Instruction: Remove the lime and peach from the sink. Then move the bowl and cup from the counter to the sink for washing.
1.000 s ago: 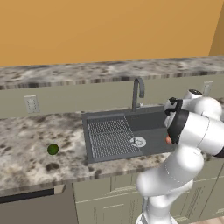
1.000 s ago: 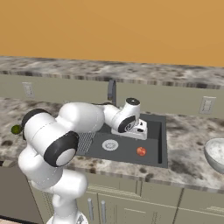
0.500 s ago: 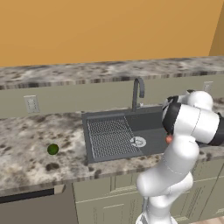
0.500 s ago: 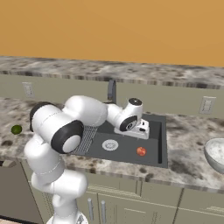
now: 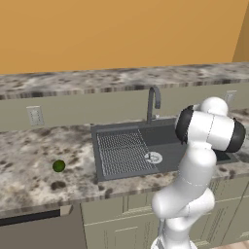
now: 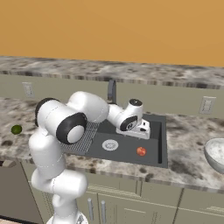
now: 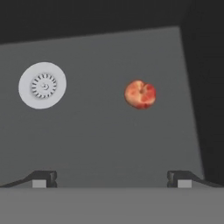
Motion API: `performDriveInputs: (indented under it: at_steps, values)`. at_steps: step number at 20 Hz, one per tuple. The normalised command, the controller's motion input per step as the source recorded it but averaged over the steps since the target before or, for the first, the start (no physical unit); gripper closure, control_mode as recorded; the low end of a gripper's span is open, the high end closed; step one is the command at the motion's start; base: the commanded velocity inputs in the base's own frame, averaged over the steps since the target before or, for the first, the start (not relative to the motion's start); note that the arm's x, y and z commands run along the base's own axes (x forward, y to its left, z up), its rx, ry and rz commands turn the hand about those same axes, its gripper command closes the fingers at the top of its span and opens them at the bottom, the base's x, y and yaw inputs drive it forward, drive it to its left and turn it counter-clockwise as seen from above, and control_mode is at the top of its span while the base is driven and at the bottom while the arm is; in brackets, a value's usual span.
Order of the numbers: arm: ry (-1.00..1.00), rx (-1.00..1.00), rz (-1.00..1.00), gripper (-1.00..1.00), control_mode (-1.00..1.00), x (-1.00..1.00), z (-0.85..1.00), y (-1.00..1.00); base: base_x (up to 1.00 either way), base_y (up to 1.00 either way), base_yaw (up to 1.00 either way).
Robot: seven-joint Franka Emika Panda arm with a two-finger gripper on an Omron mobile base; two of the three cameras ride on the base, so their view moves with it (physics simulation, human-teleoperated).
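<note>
One peach [image 7: 140, 94]: lying on the sink [image 6: 153, 158] floor, right of the drain [image 7: 42, 85].
Claw [image 7: 111, 177]: hanging above it, released, jaws spread wide.
Lime [image 5: 59, 166]: sitting on the worktop [image 5: 29, 155], left of the sink.

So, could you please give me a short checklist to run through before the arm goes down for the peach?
1. Lime out of the sink: ok, it lies on the counter left of the basin.
2. Peach in sight: ok, it rests on the basin floor, apart from the drain.
3. Gripper open: ok, the fingertips stand wide apart.
4. Gripper empty: ok, nothing between the fingertips.
5. Gripper lined up over the peach: not ok, the peach sits ahead of the fingertips and off to one side.
6. Bowl clear of the path: ok, it is on the counter right of the sink.
</note>
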Motion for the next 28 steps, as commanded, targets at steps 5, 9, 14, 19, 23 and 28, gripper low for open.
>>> performDriveInputs:
  at_steps: [5, 9, 14, 19, 23, 28]
  values:
    - [0.0, -0.09, 0.0, -1.0, -1.0, 0.16, -0.13, -0.11, 0.0, 0.0, 0.0]
    - [0.0, -0.02, 0.0, -1.0, -1.0, 0.14, -0.12, -0.04, 0.0, 0.0, 0.0]
    - [0.0, 0.0, 0.0, -1.0, -1.0, 0.15, -0.11, -0.01, 0.0, 0.0, 0.0]
    - [0.0, -0.01, 0.0, -1.0, -1.0, 0.18, -0.13, -0.08, 0.0, 0.0, 0.0]
    - [0.0, -0.02, 0.0, -1.0, -1.0, 0.18, -0.12, -0.11, 0.0, 0.0, 0.0]
    - [0.0, 0.0, 0.0, -1.0, -1.0, 0.14, -0.11, -0.11, 0.0, 0.0, 0.0]
